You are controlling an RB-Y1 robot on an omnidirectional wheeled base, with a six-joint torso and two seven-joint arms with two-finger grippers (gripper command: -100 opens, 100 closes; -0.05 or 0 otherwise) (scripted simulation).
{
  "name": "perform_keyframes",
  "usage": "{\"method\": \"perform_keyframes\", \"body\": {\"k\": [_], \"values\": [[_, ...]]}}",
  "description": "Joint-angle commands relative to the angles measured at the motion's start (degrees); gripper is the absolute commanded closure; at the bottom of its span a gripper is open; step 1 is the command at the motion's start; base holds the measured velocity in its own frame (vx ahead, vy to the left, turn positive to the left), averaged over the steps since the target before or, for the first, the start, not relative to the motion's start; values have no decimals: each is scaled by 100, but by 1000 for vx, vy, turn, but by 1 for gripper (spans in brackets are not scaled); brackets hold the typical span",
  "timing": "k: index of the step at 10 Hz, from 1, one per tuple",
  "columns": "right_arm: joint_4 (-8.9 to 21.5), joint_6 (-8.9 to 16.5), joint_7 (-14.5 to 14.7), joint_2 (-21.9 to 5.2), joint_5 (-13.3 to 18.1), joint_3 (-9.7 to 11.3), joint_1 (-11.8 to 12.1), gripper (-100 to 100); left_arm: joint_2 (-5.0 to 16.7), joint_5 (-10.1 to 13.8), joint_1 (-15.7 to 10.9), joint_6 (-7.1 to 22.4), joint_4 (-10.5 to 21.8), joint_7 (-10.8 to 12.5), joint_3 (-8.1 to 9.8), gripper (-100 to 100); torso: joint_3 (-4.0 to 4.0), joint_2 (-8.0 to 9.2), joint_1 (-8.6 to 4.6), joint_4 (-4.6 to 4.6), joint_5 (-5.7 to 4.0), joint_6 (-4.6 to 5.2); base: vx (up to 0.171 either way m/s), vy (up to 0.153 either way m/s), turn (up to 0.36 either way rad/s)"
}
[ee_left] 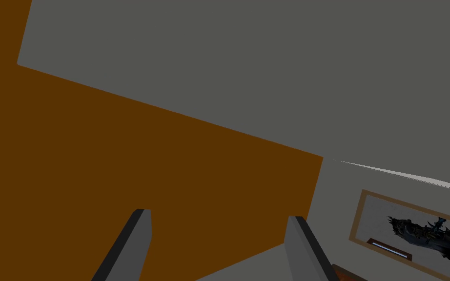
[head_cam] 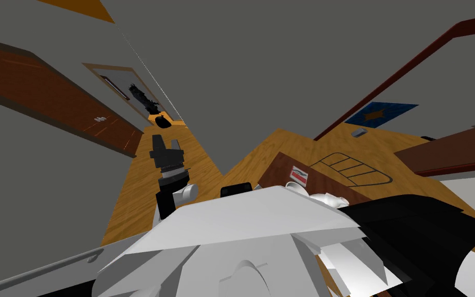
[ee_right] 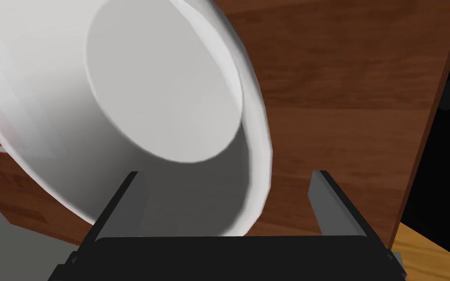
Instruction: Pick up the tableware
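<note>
Head view: the white bowl (head_cam: 295, 187) sits at the near edge of a reddish-brown table (head_cam: 283, 165), just past my chest and off to my right. A red-and-white card (head_cam: 298, 175) lies on the table just beyond it. The left gripper (head_cam: 159, 144) is raised over the wooden floor (head_cam: 143, 196) on my left, well apart from the table, so the right arm is clearly the nearer one for this pick.

Left wrist view: the left gripper's two fingers (ee_left: 138, 234) stand wide apart with nothing between them. That hand holds and touches nothing.

Right wrist view: the right gripper (ee_right: 228, 173) is right up against the bowl and I am looking into it, with the flat round bottom ahead of the hand and the wall curving back towards the gripper body. The fingers are spread to their full open width and are not clamped on anything. The bowl does not sit square in the gap. Its near rim falls between the two fingers, but most of its body lies off to the side of one finger (ee_right: 129, 200), which overlaps the wall. The other finger stands over bare table, clear of the rim. I cannot tell whether the overlapping finger is touching the bowl.

My judgement is that the grasp is lined up on the rim rather than around the whole bowl. The next move would be to set one finger inside the wall and one outside, then close. A round, smooth wall could slip or tip if pinched too near the lip.
</note>
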Motion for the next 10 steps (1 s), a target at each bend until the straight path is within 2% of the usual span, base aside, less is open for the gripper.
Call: {"method": "perform_keyframes", "body": {"k": [1, 5, 6, 7, 9, 10], "values": [[0, 0, 0, 0, 0, 0, 0, 100, 0, 0, 0, 0, 0, 0, 0, 0, 0, 0, 0, 0, 0, 0, 0, 0, 0], [-3, -5, -6, 4, -4, -1, 0, 100, 0, 0, 0, 0, 0, 0, 0, 0, -3, -5, 14, -2, 8, -3, -1, 1, -3], [-3, -6, -6, 5, -4, 0, 1, 0, 0, 0, 0, 0, 0, 0, 0, 0, -3, -4, 16, -2, 10, -3, 0, 0, 0], [-56, -158, 14, -170, -13, -64, 88, 100, 0, 0, 0, 0, 0, 0, 0, 0, -3, -4, 18, -2, 12, -3, 16, 69, -75], [-187, -289, -7, -410, -69, -64, 181, 100, -1, 0, 0, 0, 0, 0, -1, 0, -6, -9, 63, -3, 24, -1, 19, 114, -79], [-78, -253, -17, -324, -69, -17, 91, 100, -1, 0, 0, 0, 0, 0, -1, 0, -5, -7, 61, -3, 28, -2, 3, 36, -17]]}}
